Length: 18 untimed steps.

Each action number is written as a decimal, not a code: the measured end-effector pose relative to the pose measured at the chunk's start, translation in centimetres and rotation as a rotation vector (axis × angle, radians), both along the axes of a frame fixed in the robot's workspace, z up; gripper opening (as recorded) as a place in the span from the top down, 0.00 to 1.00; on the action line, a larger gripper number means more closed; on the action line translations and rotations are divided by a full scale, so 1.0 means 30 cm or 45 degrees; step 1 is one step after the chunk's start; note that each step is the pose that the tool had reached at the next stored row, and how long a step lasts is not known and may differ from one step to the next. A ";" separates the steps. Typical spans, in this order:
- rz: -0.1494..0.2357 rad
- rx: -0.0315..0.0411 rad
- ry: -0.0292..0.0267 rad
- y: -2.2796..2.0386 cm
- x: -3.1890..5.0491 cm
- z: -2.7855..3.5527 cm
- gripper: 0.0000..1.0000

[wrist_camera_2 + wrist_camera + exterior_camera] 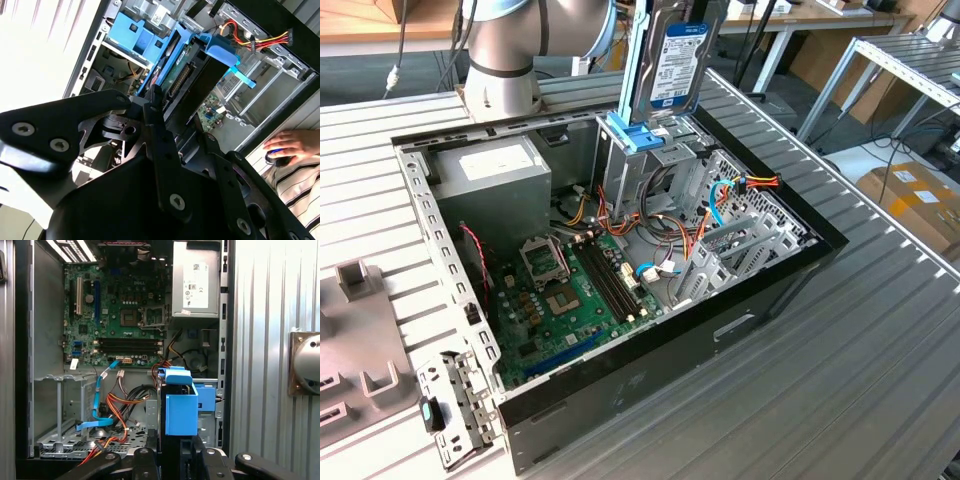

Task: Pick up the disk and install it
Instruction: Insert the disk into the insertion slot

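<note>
My black gripper [177, 117] clamps the flat silver-grey metal disk [672, 62] upright at the exterior view's top centre, just above the grey metal drive cage [645, 172]. I cannot read the print on its white, blue-banded label [682, 45].

The table [840, 380] is a grey surface of parallel ribbed metal slats, filling the lower right and the left of the frame in the exterior view. Beyond it, in the upper left of the frame, a strip of dark grey floor [380, 75] lies below a light wooden surface [390, 25]. In the upper right stands a metal-framed rack [910, 65] with a ribbed top, and behind it a desk with a light wooden top and white legs [820, 18]. Below the rack, at the right edge, a cardboard box [915, 195] sits with dark cables [895, 150] lying near it. In the second wrist view strong light bleaches the table's slats almost white.
</note>
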<state>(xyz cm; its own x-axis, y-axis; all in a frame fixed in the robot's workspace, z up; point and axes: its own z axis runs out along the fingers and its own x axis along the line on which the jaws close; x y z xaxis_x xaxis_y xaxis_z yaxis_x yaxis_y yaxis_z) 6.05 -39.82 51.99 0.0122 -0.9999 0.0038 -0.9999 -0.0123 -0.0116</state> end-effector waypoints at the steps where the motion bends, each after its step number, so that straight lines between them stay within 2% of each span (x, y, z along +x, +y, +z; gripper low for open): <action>1: 0.000 0.0001 0.0000 -0.010 0.000 0.000 0.65; 3: 0.000 -0.0002 0.0000 -0.039 0.000 0.000 0.65; 5: 0.000 -0.0001 0.0000 -0.056 0.000 0.000 0.65; 7: 0.000 -0.0001 0.0000 -0.084 0.000 0.000 0.65; 8: 0.000 0.0000 0.0000 -0.092 0.000 0.000 0.65; 10: 0.000 0.0001 0.0000 -0.141 0.000 0.000 0.65; 14: 0.000 -0.0001 0.0000 -0.152 0.004 -0.001 0.65; 18: 0.000 -0.0001 0.0000 -0.156 0.030 -0.003 0.65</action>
